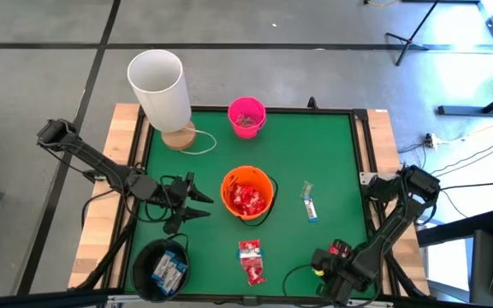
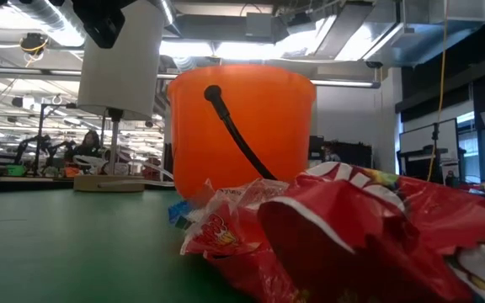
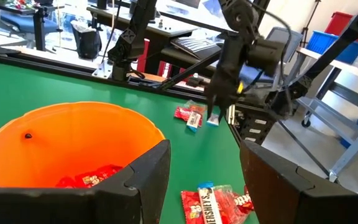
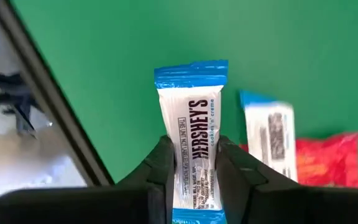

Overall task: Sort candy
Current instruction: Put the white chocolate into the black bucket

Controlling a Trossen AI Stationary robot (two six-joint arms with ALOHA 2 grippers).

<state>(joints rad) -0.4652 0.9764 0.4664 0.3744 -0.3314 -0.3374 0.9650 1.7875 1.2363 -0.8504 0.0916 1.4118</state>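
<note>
My right gripper (image 4: 194,146) hangs near the table's near right corner (image 1: 325,263), shut on a white-and-blue candy bar (image 4: 191,112). Below it on the green mat lie another bar (image 4: 269,140) and a red packet (image 4: 328,158). More candy lies at the near edge (image 1: 251,261), and a single bar (image 1: 309,205) lies right of the orange bucket (image 1: 246,195), which holds red packets. My left gripper (image 1: 197,203) waits open at that bucket's left side, its fingers apart (image 3: 148,180). My right gripper pinches the bar across its width between its two fingers (image 4: 160,162), on the long edges about halfway along (image 4: 194,152). The fingers come from above, pointing down. The bar is held roughly level between them (image 3: 213,118), clear of the mat.
A pink bucket (image 1: 246,117) stands at the far edge, a black bucket (image 1: 163,269) with white-and-blue bars at the near left corner. A tall white cylinder on a wooden disc (image 1: 161,85) stands at the far left. Free mat lies between the orange bucket and the right edge.
</note>
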